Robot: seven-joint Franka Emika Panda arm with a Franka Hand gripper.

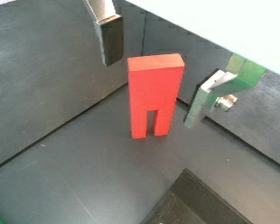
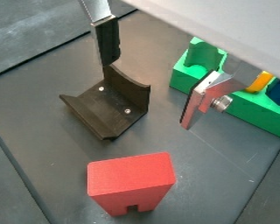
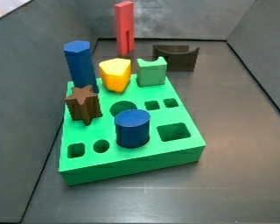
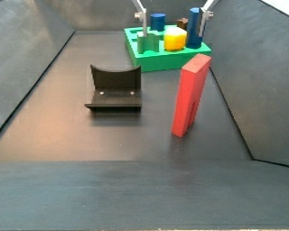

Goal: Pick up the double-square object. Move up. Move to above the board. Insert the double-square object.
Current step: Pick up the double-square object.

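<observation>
Red double-square object (image 1: pixel 156 94) standing upright on the dark worktop (image 1: pixel 73 166), gripper (image 1: pixel 166 66) hovering above it, jaws gaping wide and holding nothing, green board (image 2: pixel 230 92) sitting well apart.

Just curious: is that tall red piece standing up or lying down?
Upright: the double-square object stands on end on the floor, the open gripper above, not touching.

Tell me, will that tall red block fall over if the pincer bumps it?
Probably. The tall red double-bar block stands upright on a narrow split foot, so a push up high could tip it. It looks stiff, with flat sides. The open pincer hovers above it, not touching.
</observation>
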